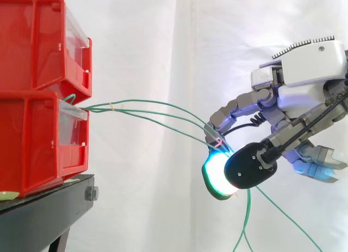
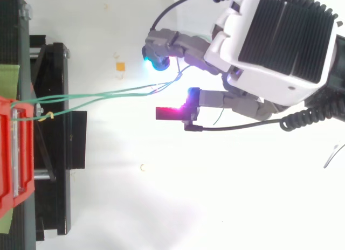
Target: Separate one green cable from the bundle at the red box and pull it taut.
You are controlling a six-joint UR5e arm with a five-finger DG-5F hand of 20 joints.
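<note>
Three thin green cables [image 1: 100, 107] leave the front of the lower red bin [image 1: 32, 143] as a bundle held by a small yellow tie. They fan out rightward to my hand [image 1: 304, 73]. The top cable arcs slack; the lower ones run straighter. My fingers are curled, and a finger and a glowing green-white pad [image 1: 217, 176] close where the cables meet. Past them the cables hang down loose. From above, the cables [image 2: 108, 94] converge between a cyan pad [image 2: 156, 62] and a magenta pad [image 2: 170, 112] of the hand [image 2: 280, 40].
A second red bin [image 1: 32, 45] is stacked on the lower one, both on the black stand [image 1: 43, 214] at the left. A white curtain hangs behind. Open space lies between the bins and my hand.
</note>
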